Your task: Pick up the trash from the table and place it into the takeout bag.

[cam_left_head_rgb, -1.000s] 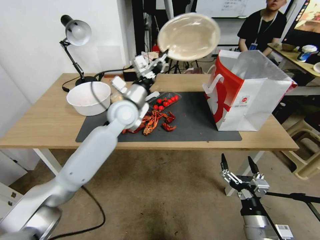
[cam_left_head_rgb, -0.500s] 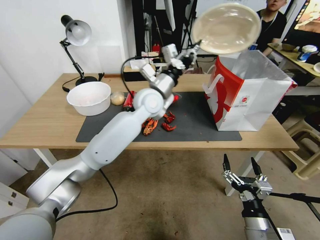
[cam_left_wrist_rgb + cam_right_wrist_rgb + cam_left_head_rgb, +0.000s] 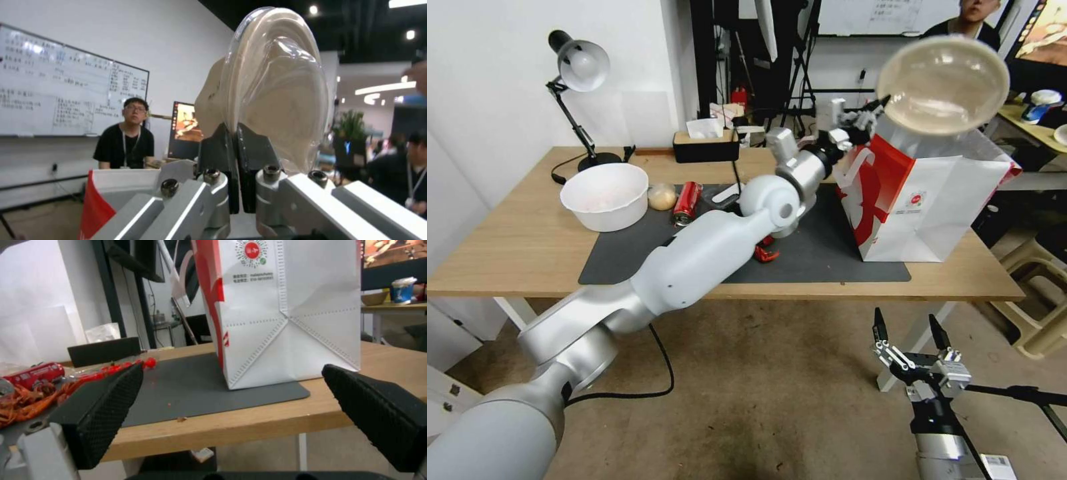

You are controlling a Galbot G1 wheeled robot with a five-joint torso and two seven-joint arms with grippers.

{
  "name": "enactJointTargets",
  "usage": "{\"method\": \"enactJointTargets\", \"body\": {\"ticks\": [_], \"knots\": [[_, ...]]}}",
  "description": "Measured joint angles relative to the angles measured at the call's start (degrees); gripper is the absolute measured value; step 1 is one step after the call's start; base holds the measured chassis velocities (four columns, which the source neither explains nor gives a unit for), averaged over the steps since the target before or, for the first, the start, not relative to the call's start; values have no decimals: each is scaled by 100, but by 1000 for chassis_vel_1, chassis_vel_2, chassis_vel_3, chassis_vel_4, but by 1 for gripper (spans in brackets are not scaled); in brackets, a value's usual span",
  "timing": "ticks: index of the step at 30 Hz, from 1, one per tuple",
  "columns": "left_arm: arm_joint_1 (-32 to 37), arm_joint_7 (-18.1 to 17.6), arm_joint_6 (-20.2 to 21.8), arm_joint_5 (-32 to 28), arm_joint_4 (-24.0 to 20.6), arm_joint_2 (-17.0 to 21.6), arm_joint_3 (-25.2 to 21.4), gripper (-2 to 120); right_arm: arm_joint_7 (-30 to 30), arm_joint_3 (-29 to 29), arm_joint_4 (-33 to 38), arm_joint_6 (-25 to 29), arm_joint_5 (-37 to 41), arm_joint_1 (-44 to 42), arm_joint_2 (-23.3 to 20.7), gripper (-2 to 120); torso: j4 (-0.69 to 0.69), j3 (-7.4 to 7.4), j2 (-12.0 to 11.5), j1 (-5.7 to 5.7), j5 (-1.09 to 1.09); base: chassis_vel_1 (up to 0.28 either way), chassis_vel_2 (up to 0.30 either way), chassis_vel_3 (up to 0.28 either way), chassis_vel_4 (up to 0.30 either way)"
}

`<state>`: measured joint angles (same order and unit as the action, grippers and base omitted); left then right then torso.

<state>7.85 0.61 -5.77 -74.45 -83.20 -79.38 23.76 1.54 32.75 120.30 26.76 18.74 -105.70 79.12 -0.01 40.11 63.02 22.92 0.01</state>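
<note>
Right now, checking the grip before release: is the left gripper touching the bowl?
Touching. The left wrist view shows the left gripper pinching the beige bowl by its rim.

Setting reads as a robotics lab or open office demo space. Upper middle of the head view: black camera tripods and stands (image 3: 790, 60) against the back wall. Left wrist view, left side: large white whiteboard covered in handwriting (image 3: 58, 83), with a lit computer monitor (image 3: 184, 130) beside it. Black ceiling with round spotlights (image 3: 313, 9) at upper right. Bare concrete floor (image 3: 774, 393) along the bottom of the head view.
</note>
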Motion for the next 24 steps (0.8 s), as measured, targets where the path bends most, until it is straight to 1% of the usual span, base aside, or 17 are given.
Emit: {"method": "enactJointTargets", "body": {"ticks": [2,3,4,5,7,8,9,12,13,15,17,19,20,22,24], "knots": [[-193,83,-121,609,380,-169,306,10,0,29,0,0,18,-8,-9,100,1,0,0,0,0,0,0,0,0],[-223,83,-135,701,436,-197,339,11,0,34,0,0,22,-9,-11,100,1,0,0,0,0,0,0,0,0],[-298,80,-164,1040,558,-276,401,19,0,47,0,1,31,-14,-15,100,2,0,0,0,0,0,0,0,0],[-298,80,-164,1040,558,-276,401,19,0,47,0,1,31,-14,-15,100,2,0,0,0,0,0,0,0,0],[-415,72,-173,1590,704,-379,507,29,-1,76,0,18,55,-29,-22,100,1,0,0,0,0,0,0,0,0],[-442,71,-174,1690,727,-389,534,33,-3,81,-2,23,61,-31,-24,100,1,0,0,-1,-1,0,0,0,0],[-442,71,-174,1690,727,-389,534,33,-3,81,-2,23,61,-31,-24,100,1,0,0,-1,-1,0,0,0,0],[-484,83,-211,1921,783,-391,627,48,-5,89,-11,27,72,-24,-39,100,2,0,0,0,-1,0,0,0,0],[-484,83,-211,1921,783,-391,627,48,-5,89,-11,27,72,-24,-39,100,2,0,0,0,-1,0,0,0,0],[-479,64,-240,1945,773,-380,625,58,-5,88,-15,27,72,-20,-39,100,2,0,0,0,-1,0,0,0,0],[-467,52,-244,1944,751,-361,619,59,-5,85,-15,27,72,-21,-38,100,1,0,0,0,-1,0,0,0,0],[-419,14,-248,1916,633,-247,590,74,-8,75,-17,27,69,-26,-38,100,1,0,0,0,-1,0,0,0,0],[-405,6,-249,1910,605,-211,583,76,-8,74,-18,27,68,-27,-38,100,1,0,0,0,-1,0,0,0,0],[-401,1,-249,1908,597,-201,581,79,-8,73,-18,27,68,-27,-38,100,1,0,0,0,-2,0,0,0,0],[-358,-44,-250,1902,521,-115,560,86,-9,66,-20,27,66,-27,-37,100,2,0,0,0,-2,0,0,0,0]]}}
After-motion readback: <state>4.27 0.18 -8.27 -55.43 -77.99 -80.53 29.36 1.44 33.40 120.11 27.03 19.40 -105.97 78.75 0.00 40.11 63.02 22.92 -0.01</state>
